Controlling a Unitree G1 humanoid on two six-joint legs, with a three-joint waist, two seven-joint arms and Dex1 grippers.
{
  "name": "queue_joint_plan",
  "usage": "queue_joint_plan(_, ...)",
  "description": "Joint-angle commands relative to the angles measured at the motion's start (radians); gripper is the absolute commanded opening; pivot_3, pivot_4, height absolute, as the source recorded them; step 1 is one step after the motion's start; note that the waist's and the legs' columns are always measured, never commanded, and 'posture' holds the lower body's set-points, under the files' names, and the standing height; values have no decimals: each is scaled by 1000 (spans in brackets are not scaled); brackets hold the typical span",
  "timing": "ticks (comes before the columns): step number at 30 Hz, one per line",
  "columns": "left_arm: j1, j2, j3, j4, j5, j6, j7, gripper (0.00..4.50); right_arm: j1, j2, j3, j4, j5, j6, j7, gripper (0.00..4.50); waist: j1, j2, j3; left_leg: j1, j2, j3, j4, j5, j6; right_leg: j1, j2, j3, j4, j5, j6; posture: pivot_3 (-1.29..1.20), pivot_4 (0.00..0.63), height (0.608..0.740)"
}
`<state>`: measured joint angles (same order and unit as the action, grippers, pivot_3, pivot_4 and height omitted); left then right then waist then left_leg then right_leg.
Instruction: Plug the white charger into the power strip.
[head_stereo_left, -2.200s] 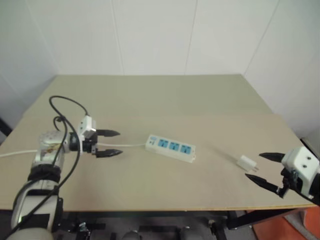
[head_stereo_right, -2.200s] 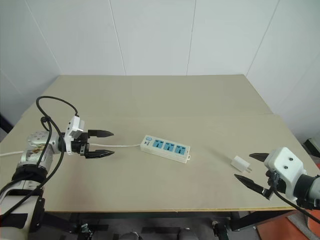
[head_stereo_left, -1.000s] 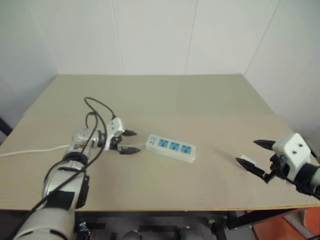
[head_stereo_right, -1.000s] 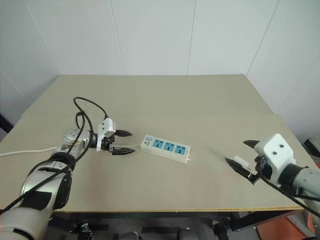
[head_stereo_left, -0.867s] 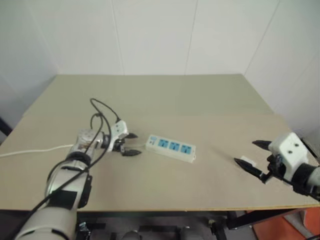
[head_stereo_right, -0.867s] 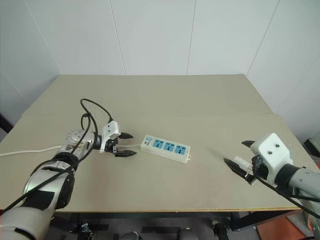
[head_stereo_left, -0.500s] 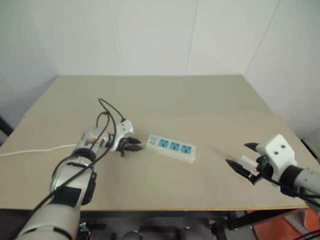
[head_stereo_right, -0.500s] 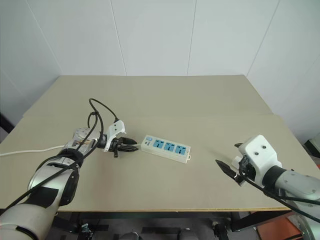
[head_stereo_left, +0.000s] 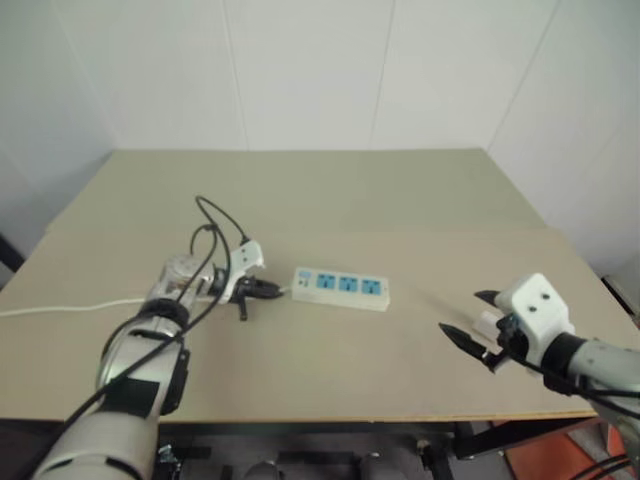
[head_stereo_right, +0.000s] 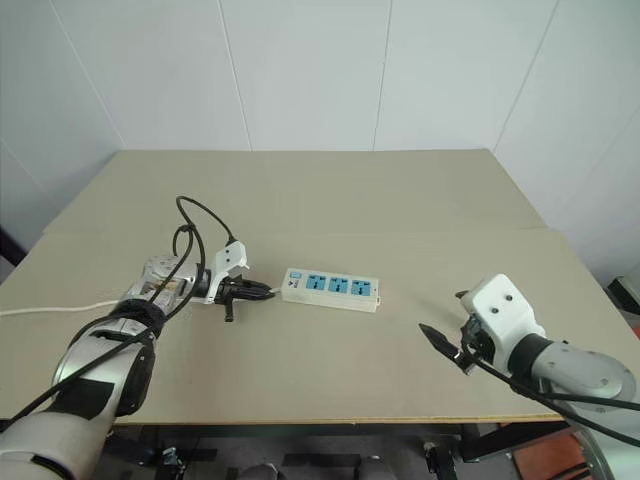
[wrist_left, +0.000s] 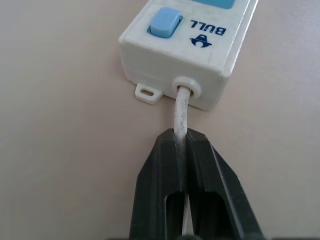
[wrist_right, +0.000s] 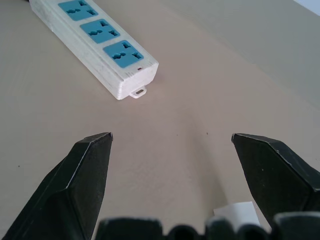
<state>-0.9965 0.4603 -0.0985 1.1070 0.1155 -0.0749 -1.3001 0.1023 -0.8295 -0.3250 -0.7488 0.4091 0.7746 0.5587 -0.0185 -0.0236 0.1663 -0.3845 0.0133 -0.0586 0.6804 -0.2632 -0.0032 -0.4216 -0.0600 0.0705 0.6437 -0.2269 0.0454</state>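
Your left gripper (wrist_left: 182, 137) is pinched tight on the thin white cord (wrist_left: 180, 107), right where it exits the long white power strip with three blue sockets (head_stereo_right: 330, 287), mid-table (head_stereo_right: 330, 200). Your right gripper (wrist_right: 171, 140) is spread wide, the small white boxy charger (wrist_right: 238, 213) on the tabletop below it, well apart from the strip.

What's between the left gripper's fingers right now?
The power strip's white cord, pinched by the shut left gripper just behind the strip. Cord farther back is hidden by the fingers.

Beige table (head_stereo_right: 330, 190) in corner; white panelled walls (head_stereo_right: 300, 70) behind, on both sides.
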Motion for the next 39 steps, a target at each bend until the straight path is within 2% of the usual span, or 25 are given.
queue_joint_plan(1, 128, 16, 10, -442, -84, 326, -13, 19, -8, 20, 7, -6, -19, -7, -27, 4500, -2, 0, 0, 0, 0, 0, 0, 0, 0, 0, 0, 0, 0, 0, 0, 0, 150, 740)
queue_joint_plan(4, 310, 48, -5, -867, -97, 576, 43, 19, -20, 38, 31, 4, -26, -12, -39, 4500, -7, 0, 0, 0, 1, 0, 0, 0, 0, -1, 0, 0, 2, 0, 0, 0, 150, 740)
queue_joint_plan(7, 424, 47, -24, -1132, -61, 814, 171, 19, -31, 45, 53, 16, -33, -20, -40, 4500, -2, 0, 0, 1, 1, 0, 0, 0, 0, -1, 0, 0, 1, 0, 0, 0, 150, 740)
queue_joint_plan(10, 524, 34, -42, -1343, -68, 980, 266, 19, -50, 46, 75, 45, -45, -34, -36, 4500, 0, 0, 0, 3, 1, 0, 0, 0, 0, 2, 0, 1, 2, 0, 0, 0, 150, 740)
queue_joint_plan(14, 601, 27, -70, -1473, -98, 1068, 342, 19, -86, 41, 111, 89, -62, -52, -25, 4500, 0, 0, 0, 4, 1, 1, -1, 0, 0, 1, 0, 1, 1, 0, 0, 0, 150, 740)
queue_joint_plan(15, 613, 23, -70, -1487, -110, 1075, 358, 19, -93, 40, 120, 96, -65, -57, -21, 4500, 0, 0, 0, 4, 1, 1, -1, 0, 0, 1, 0, 1, 0, 0, 0, 0, 150, 740)
queue_joint_plan(20, 616, 37, -40, -1517, -194, 1093, 373, 1459, -107, 46, 143, 113, -78, -69, -15, 4500, 3, 0, 0, 3, 1, 1, -1, 0, 0, 1, 0, 1, 0, 0, 0, 0, 150, 740)
queue_joint_plan(26, 578, 111, 48, -1537, -332, 1096, 338, 3426, -109, 47, 144, 110, -91, -61, -20, 4500, -2, 0, 0, 3, 1, 1, -1, 0, 0, 1, 0, 1, 0, 0, -1, 0, 150, 740)
queue_joint_plan(29, 562, 162, 125, -1558, -454, 1090, 267, 4405, -103, 50, 131, 92, -85, -53, -21, 4500, -2, 0, 0, 3, 1, 1, -1, 0, 0, 1, 0, 1, 0, 0, -1, 0, 150, 740)
queue_joint_plan(32, 532, 215, 212, -1548, -619, 1100, 158, 4458, -94, 53, 133, 88, -89, -58, -24, 4500, -2, 0, 0, 3, 1, 1, -1, 0, 0, 0, 0, 1, -1, 0, -1, 0, 150, 740)
queue_joint_plan(34, 534, 232, 202, -1475, -599, 936, 110, 4458, -86, 58, 138, 84, -92, -71, -23, 4500, -2, 0, 0, 3, 1, 1, -1, 0, 0, 1, 0, 1, -1, 0, -1, 0, 150, 740)
queue_joint_plan(35, 541, 212, 205, -1418, -577, 796, 92, 4458, -87, 61, 141, 84, -93, -74, -24, 4500, -1, 1, 0, 4, 1, 1, -1, 0, 0, 1, 0, 1, -1, 0, -1, 0, 150, 740)
queue_joint_plan(39, 488, 145, 229, -1191, -676, 676, -30, 4458, -106, 69, 156, 87, -104, -87, -25, 4500, 1, 1, 0, 5, 1, 2, -1, 0, 0, 2, 0, 1, -1, 0, -1, 0, 150, 740)
